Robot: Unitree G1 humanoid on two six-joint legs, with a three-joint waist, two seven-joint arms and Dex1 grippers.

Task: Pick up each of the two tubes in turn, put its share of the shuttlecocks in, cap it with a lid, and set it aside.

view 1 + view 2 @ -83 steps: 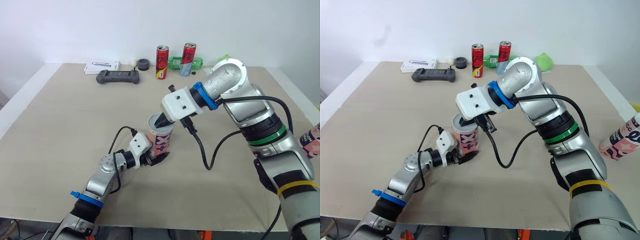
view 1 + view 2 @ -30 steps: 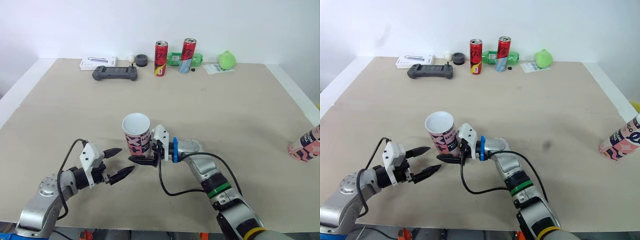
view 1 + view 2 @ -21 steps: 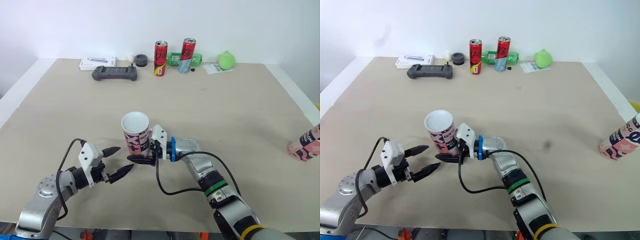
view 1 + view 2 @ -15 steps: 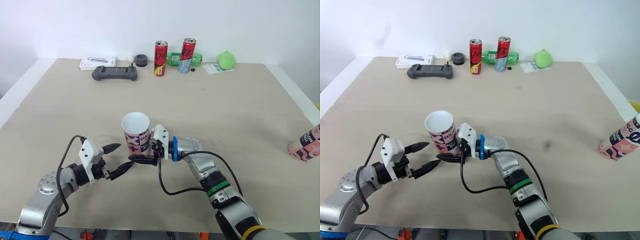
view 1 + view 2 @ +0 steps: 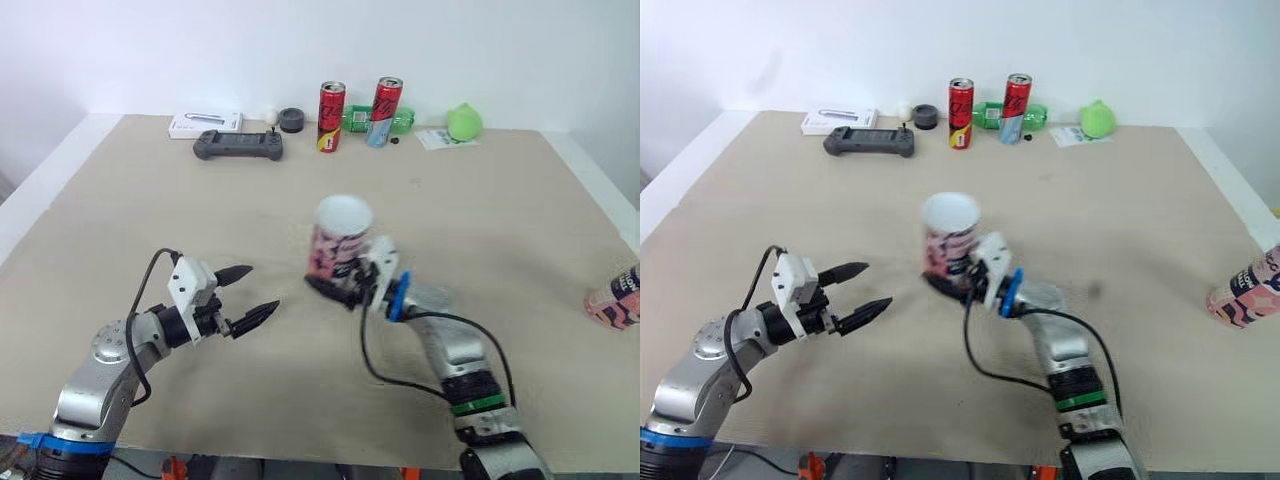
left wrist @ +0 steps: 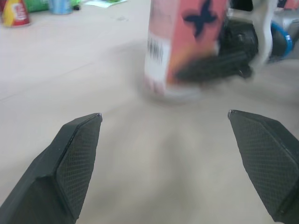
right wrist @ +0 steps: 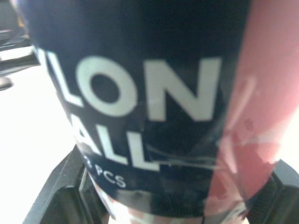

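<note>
Pink and navy, the capped tube [image 5: 335, 245] had swung off toward the robot's right since half a second ago, and it now stood near the middle of the table [image 5: 120, 220], roughly upright with its white lid on. The right gripper [image 5: 337, 288] was clamped round its lower end, black fingers [image 7: 60, 186] pressed on both sides of the lettered wall; whether the base touched the table could not be told. Back then the left gripper [image 5: 262, 290] had its tips just beside that hold; now it hung well apart from the tube, holding nothing, its two fingers spread wide. The whole scene had slid a little too, so the camera had moved as well. Count them up: two tubes, the second tube [image 5: 613, 300] away at the table's right edge, partly cut off. Two red cans [image 5: 330, 103] stood along the far edge, one green bottle [image 5: 355, 121] lying between them. One green round object [image 5: 464, 122] sat to their right. One black controller [image 5: 238, 146], one white box [image 5: 205, 124], one small black puck [image 5: 292, 120] and one tiny white ball [image 5: 270, 114] sat to their left.
</note>
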